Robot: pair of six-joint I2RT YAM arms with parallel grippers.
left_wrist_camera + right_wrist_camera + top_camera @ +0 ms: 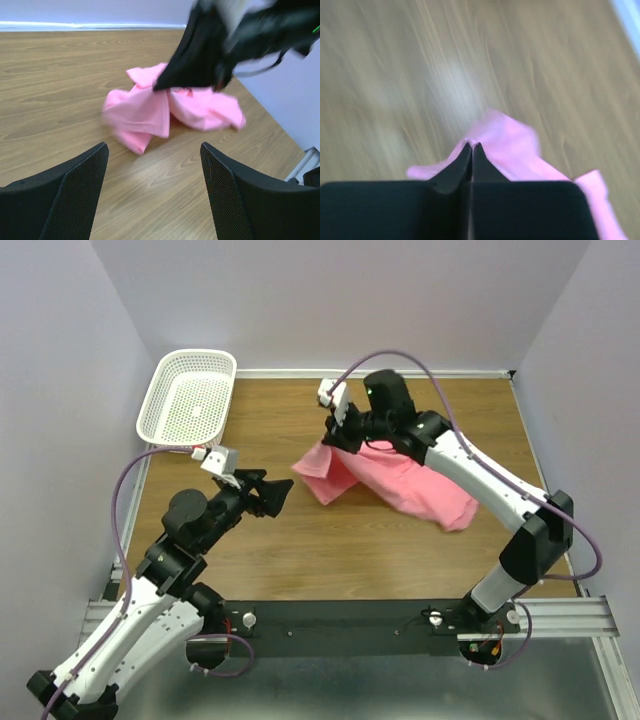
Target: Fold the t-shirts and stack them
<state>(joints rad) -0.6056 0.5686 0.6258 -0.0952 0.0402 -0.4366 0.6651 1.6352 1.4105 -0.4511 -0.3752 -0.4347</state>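
1. T-shirt (400,483) was soft pink cloth, matt, creased.
2. Bench (350,552) showed smooth wood grain, faint sheen.
3. Basket (156,395) was white plastic mesh.
4. Left fingers (75,196) looked black, matt, with finely dotted pads.

A white plastic mesh basket (190,405) sits at the far left corner of the wooden tabletop (330,550), tilted, with its outer side past the left edge and close to the wall (60,390). A white strip (420,373) runs along the far edge. Pale lilac walls close in three sides.
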